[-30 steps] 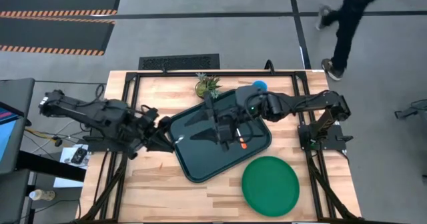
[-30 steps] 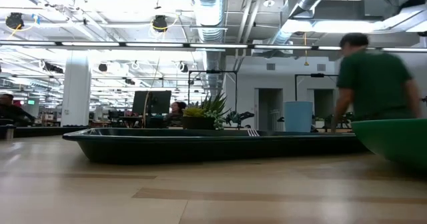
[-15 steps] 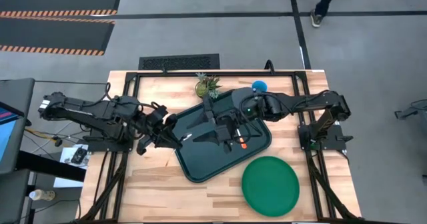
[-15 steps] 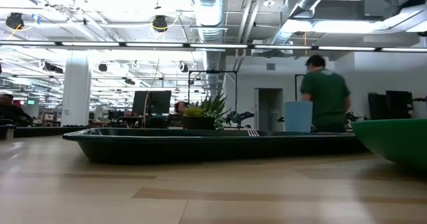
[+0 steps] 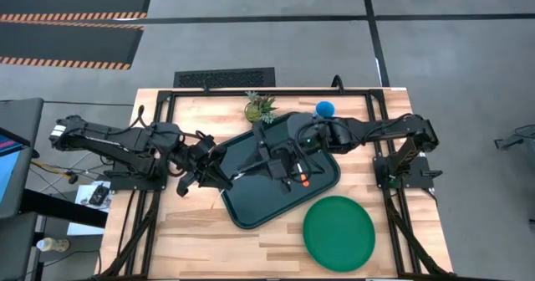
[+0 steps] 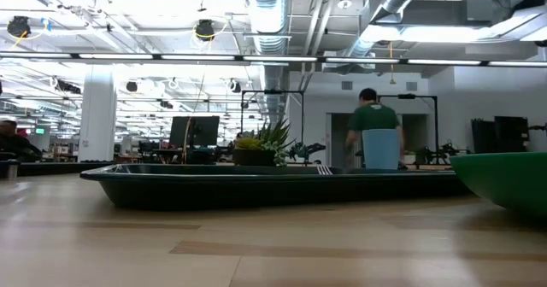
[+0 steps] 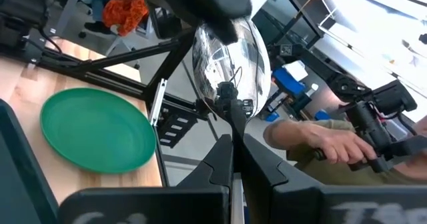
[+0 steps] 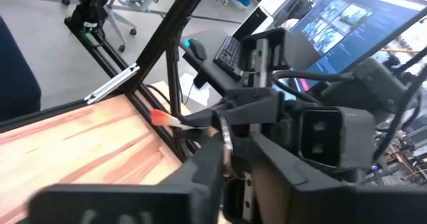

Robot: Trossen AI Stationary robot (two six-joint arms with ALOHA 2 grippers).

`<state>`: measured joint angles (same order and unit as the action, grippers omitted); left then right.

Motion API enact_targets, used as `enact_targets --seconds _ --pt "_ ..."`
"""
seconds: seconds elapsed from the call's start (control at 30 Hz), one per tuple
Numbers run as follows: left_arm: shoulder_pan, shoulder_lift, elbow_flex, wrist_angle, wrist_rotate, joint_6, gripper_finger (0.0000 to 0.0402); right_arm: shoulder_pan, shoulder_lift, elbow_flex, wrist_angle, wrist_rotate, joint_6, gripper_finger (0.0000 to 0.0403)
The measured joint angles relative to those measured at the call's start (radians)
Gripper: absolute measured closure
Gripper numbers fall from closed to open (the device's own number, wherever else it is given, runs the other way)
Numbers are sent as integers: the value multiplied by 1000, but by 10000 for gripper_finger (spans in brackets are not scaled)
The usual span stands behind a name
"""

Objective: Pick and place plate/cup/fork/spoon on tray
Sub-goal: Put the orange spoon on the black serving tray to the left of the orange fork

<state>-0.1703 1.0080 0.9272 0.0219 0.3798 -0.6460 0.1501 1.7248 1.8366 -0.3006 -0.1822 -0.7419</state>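
The spoon (image 5: 249, 169) hangs above the tray's (image 5: 251, 204) left part, between both grippers. Its shiny bowl (image 7: 230, 57) sticks out past my left gripper (image 7: 231, 159), which is shut on it. My right gripper (image 8: 227, 159) is closing on the bowl end and stands over the tray's middle (image 5: 274, 166). The fork (image 5: 304, 181) lies on the tray, by its right rim. The green plate (image 5: 338, 232) rests on the table near the right front. The light-blue cup (image 5: 324, 108) stands on the table beyond the tray. My left gripper pinches the spoon's thin neck (image 7: 231, 124) just behind the bowl, between its two fingers. The fingers come from the table's left and lie across the spoon. The spoon is clear of the tray. My right gripper has the bowl's edge (image 8: 226, 136) between its two fingers, coming from the table's right. Its dark finger (image 7: 200, 11) covers the bowl's far tip.
A small pineapple-like plant (image 5: 261, 107) stands at the table's far edge, left of the cup. In the low view the tray's wall (image 6: 273, 189) fills the middle and the plate's rim (image 6: 504, 180) the right. A person (image 6: 372, 125) stands in the room behind.
My left gripper has carried the spoon toward the table's right, over the tray's left rim, bringing its bowl end up to my right gripper, which has stayed over the tray. The person behind the table has walked farther off.
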Motion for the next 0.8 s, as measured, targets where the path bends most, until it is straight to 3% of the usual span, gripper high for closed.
enact_targets --seconds 0.17,0.3,0.43,0.57,0.8 --pt "0 0 0 6 -5 2 401 0 0 0 -10 1 -11 389" --pt "0 1 0 7 -14 6 401 0 -2 0 -14 1 -11 387" --pt "-2 0 0 -37 -87 24 393 -3 -2 0 -33 4 -9 396" --pt "0 0 0 -80 -113 87 343 -27 -12 0 -118 -5 19 399" --pt "0 -16 0 -204 -140 127 214 -151 -79 15 -455 -18 103 400"
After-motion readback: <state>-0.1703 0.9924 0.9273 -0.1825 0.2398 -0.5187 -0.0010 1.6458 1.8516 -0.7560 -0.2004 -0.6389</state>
